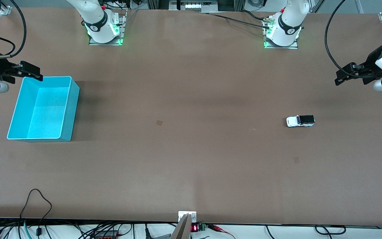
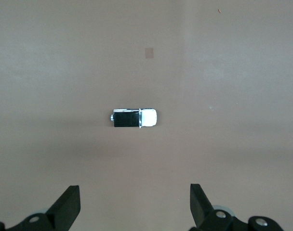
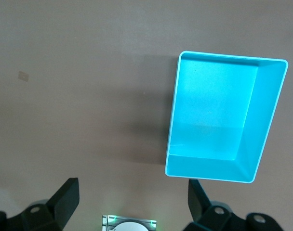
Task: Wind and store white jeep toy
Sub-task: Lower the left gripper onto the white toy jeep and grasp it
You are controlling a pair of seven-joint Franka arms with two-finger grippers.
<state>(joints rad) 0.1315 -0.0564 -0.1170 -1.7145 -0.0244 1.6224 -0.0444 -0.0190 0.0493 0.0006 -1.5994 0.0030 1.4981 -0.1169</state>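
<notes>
While both arms wait drawn back at the two ends of the wide brown bench (image 1: 191,159), the small white jeep toy with a black rear top and dark wheels (image 1: 300,121) sits alone on its wheels on the bare bench surface, toward the left arm's end and well apart from everything else. Seen from the left wrist view, the jeep toy (image 2: 134,118) lies flat on the bench with its black rear and white front lined up crosswise between the two black fingers (image 2: 67,207) of the left hand (image 2: 134,208), which hangs above the bench near that end with its jaws spread wide and nothing between them. At the right arm's end stands a turquoise rectangular plastic bin (image 1: 43,109), open at the top, upright, with nothing visible inside. Above the bench just beside that bin's corner farther from the front camera hangs the right hand (image 1: 33,74), and the right wrist view shows its black fingers (image 3: 64,199) standing wide apart with nothing held, the turquoise bin (image 3: 223,118) lying below them.
</notes>
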